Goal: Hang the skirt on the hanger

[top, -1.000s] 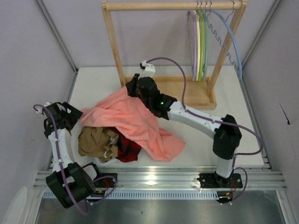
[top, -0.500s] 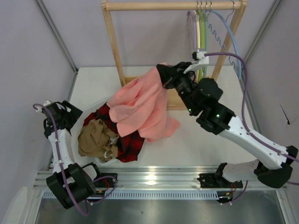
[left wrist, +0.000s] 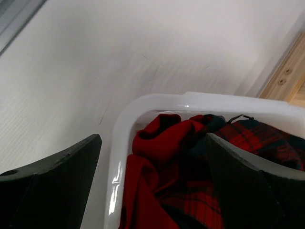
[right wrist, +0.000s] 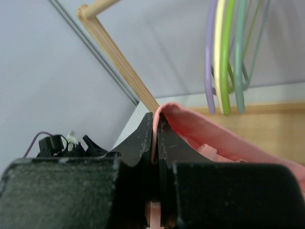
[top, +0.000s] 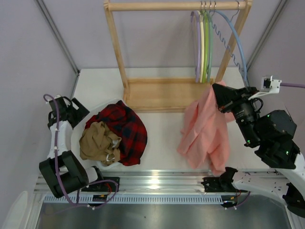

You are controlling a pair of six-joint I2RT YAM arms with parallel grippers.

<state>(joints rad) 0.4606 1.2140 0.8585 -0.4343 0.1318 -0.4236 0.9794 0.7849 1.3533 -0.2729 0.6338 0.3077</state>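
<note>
**Skirt hangs from the right gripper, in front of the rack's right post**

The right gripper (right wrist: 155, 119) is clenched on a fold at the top of the skirt (top: 205, 129). In the right wrist view its two black fingers (right wrist: 140, 138) press together, with a thin edge of pink cloth caught between them. The skirt is lifted in front of the right post of the rack (top: 119, 47), on the arms' side of the rack's base. From the grip it drops in long loose folds toward the table (top: 162, 143). Whether its lower end touches the table cannot be told.

The hanger (top: 196, 43) hangs by its hook from the rack's top bar, near the right end. It is the leftmost of a close bunch, with a cream hanger (top: 201, 45) and a green hanger (top: 208, 45) just beside it. A blue hanger (top: 238, 43) curves out closest to the right post. The skirt is not on the hanger. From the wrist view the lilac arc is above and beyond the gripped fold, apart from it.

The left gripper (top: 77, 109) is to the left of the rack's left post, on the arms' side. Its fingers (left wrist: 62, 162) are spread wide and hold nothing, and they hover at the rim of a white bin (left wrist: 190, 100). A plaid garment (top: 126, 129) fills the bin and a tan garment (top: 97, 143) lies against it, on the side farther from the rack.
</note>
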